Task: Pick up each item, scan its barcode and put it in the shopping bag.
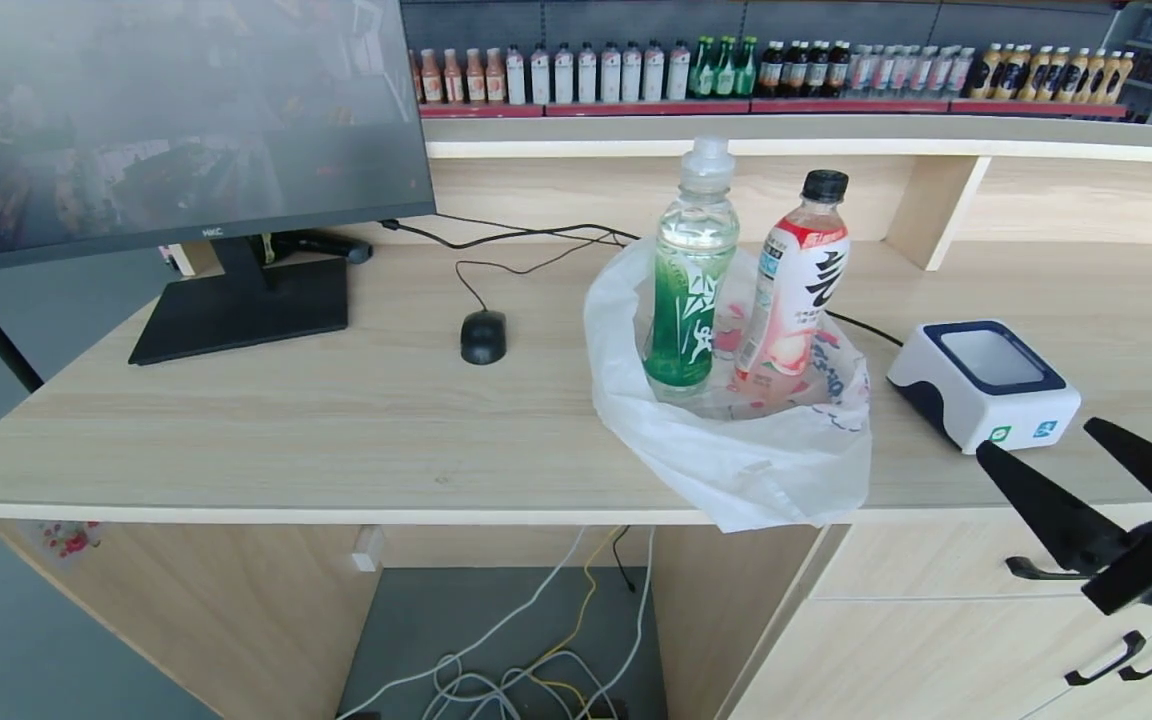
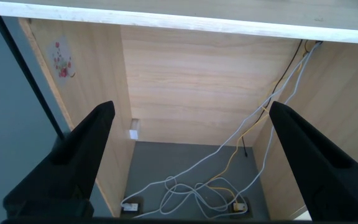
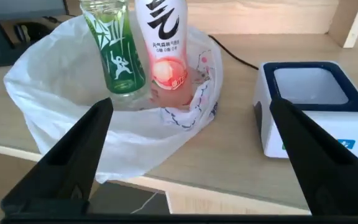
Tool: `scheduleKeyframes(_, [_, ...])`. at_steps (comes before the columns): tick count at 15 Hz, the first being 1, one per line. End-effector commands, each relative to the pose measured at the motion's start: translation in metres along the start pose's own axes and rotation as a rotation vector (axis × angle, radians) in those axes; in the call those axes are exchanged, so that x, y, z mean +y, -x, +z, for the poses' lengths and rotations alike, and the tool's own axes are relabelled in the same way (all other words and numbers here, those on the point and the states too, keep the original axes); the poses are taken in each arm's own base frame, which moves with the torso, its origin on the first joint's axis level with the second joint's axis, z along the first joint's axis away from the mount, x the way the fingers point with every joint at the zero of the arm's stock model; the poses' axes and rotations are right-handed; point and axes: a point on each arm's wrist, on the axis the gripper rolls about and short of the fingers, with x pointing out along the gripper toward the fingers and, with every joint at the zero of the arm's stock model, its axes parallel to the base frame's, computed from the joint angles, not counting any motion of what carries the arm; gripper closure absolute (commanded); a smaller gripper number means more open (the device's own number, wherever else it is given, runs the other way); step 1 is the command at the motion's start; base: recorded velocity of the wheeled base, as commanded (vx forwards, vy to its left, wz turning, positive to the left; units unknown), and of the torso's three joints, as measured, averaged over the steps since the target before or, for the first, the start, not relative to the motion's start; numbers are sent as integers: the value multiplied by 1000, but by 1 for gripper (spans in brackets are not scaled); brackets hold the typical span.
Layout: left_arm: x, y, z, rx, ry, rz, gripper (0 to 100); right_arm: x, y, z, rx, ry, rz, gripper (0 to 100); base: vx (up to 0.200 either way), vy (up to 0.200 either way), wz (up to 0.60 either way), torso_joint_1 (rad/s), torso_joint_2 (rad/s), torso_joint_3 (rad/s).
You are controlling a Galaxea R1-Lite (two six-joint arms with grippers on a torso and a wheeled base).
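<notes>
Shop shelving [image 1: 766,70] stocked with bottled drinks runs along the back wall, beyond a pale wooden worktop [image 1: 336,420].

1. Left claw [image 2: 191,107]: jaws spread wide, holding nothing. It sits lower than the worktop edge and faces the kneehole, with loose cables [image 2: 191,186] on the floor beyond it. Judged parked out of the way.
2. Monitor [image 1: 176,110]: far to the left of the right claw, at the back of the worktop.
3. Mouse [image 1: 483,336]: left of the right claw, well apart from it and beyond the bag.
4. Shopping bag [image 1: 736,450]: ahead and left of the right claw. Its mouth is open and its near side slumps over the worktop edge, so items can be lowered in from above.
5. Green bottle [image 1: 691,280]: upright inside the bag, on the side away from the right claw.
6. Pink bottle [image 1: 796,290]: upright inside the bag, just beside the green one and nearer the right claw. Whether the two touch cannot be told.
7. Scanner [image 1: 981,385]: just ahead of the right claw, window facing up, between claw and bag. Judged well placed for passing a barcode on the way to the bag.
8. Right claw [image 1: 1036,434]: jaws spread wide, holding nothing, off the near edge of the worktop.

Judgement: both bottles are bagged, so the task looks close to finished.
</notes>
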Motion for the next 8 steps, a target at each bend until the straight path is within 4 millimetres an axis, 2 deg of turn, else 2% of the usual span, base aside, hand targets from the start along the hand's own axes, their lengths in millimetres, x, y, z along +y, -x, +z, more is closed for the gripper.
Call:
scheduleKeyframes(1, [0,0,0,-1,0,-1,0,-6,56,7,-1,-23,-30,0,0,0,0,0,0,0])
scheduleKeyframes(5, [0,0,0,1,0,-1,0,-8,124,-27,175,57,16,0,0,0,0,0,0,0])
scheduleKeyframes(7, [0,0,0,1,2,0,0,-12,160,-55,193,136,40,0,0,0,0,0,0,0])
scheduleKeyframes(8, [0,0,0,-1,2,0,0,-12,168,-58,179,128,47,0,0,0,0,0,0,0])
